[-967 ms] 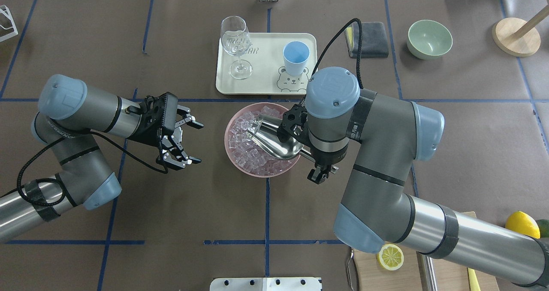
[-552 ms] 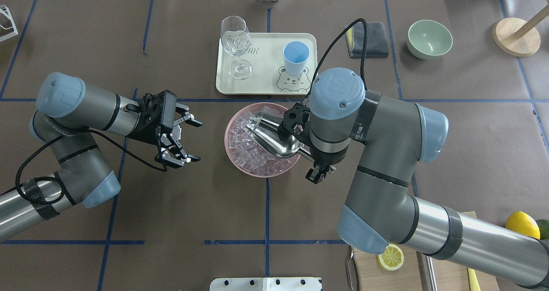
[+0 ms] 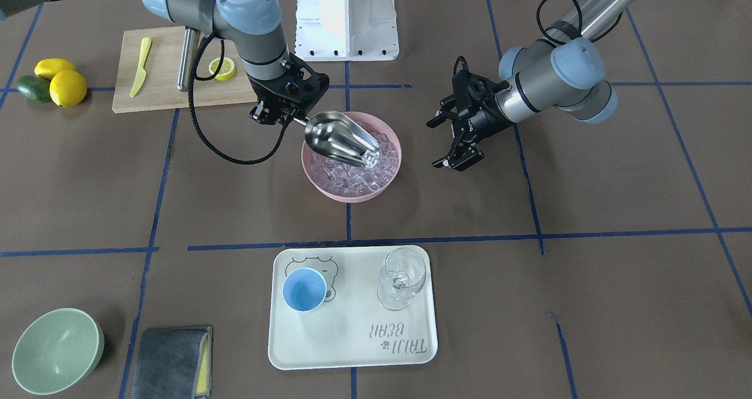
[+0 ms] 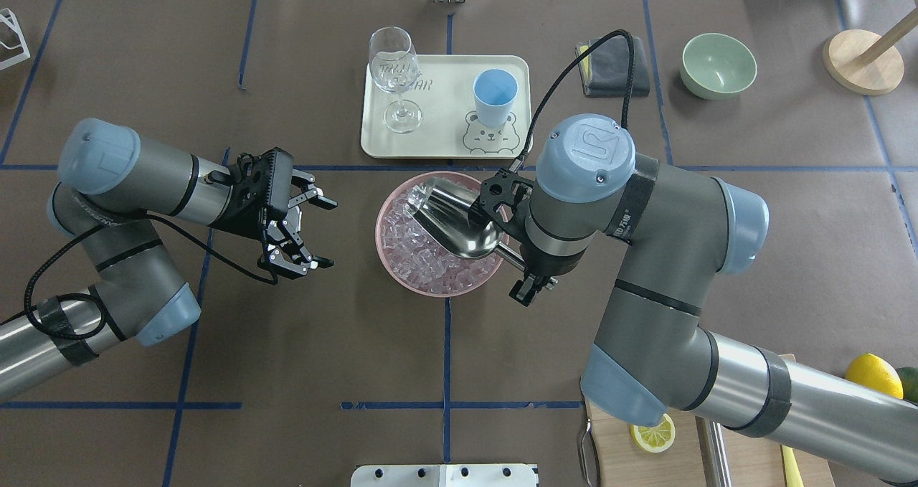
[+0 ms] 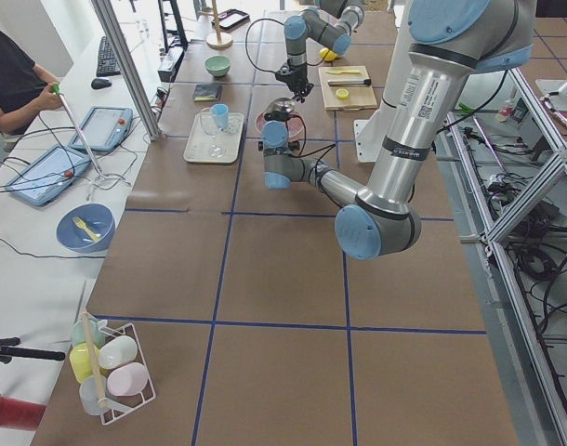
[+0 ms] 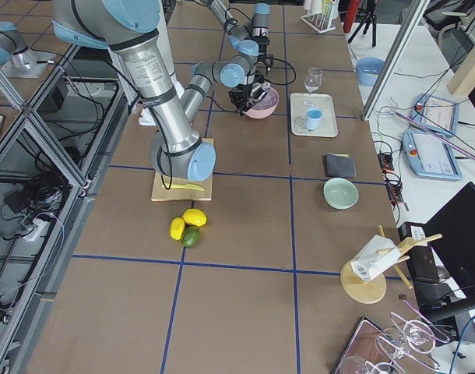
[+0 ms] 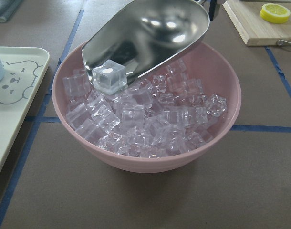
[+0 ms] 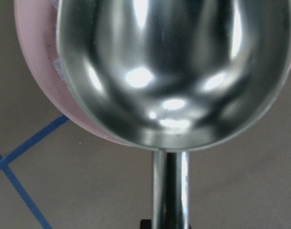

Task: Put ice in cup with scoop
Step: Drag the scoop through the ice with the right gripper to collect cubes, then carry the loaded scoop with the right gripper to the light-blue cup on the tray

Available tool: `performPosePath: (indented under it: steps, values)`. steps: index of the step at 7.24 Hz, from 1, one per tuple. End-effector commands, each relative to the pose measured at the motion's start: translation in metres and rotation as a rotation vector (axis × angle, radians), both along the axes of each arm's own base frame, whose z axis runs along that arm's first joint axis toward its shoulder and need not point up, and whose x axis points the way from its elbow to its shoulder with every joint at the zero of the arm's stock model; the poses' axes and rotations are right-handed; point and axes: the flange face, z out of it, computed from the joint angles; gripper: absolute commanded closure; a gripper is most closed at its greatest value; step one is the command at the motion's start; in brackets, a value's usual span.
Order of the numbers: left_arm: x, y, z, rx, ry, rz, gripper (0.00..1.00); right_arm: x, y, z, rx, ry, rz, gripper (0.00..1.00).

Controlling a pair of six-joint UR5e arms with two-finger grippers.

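Right tool [image 3: 281,112] clenched on rod handle of scoop [image 3: 338,137]. Trough tilted hollow-up over pink bowl [image 7: 150,164], its lip at heap of ice [image 7: 150,124]. From my left wrist camera, single cube [image 7: 109,76] sits at trough mouth. Left tool [image 4: 324,233] released, fingers spread, hovering above tabletop [image 4: 358,329] left of bowl, apart from it. Cup [image 4: 495,94] upright on cream tray [image 4: 437,128] on far side of bowl, at tray's right end; wine glass [image 4: 394,78] at left end.
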Motion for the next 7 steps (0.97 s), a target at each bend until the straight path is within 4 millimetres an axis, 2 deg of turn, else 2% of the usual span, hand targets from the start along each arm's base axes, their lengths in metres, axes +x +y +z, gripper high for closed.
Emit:
performPosePath:
  steps: [1,3,5,7]
  values:
    - [-0.001,-0.001,0.000,0.001,0.000,-0.003,0.00,0.006,0.000,-0.006,-0.009,-0.019,0.009,1.00]
    - [-0.004,-0.004,0.001,0.000,-0.001,-0.009,0.00,0.019,-0.008,-0.015,-0.030,-0.041,0.064,1.00]
    - [-0.006,-0.007,0.001,0.001,-0.001,-0.015,0.00,0.049,-0.036,-0.017,-0.120,-0.043,0.189,1.00]
    - [-0.010,-0.009,-0.001,0.007,0.005,-0.020,0.00,0.080,-0.076,-0.001,-0.243,0.022,0.305,1.00]
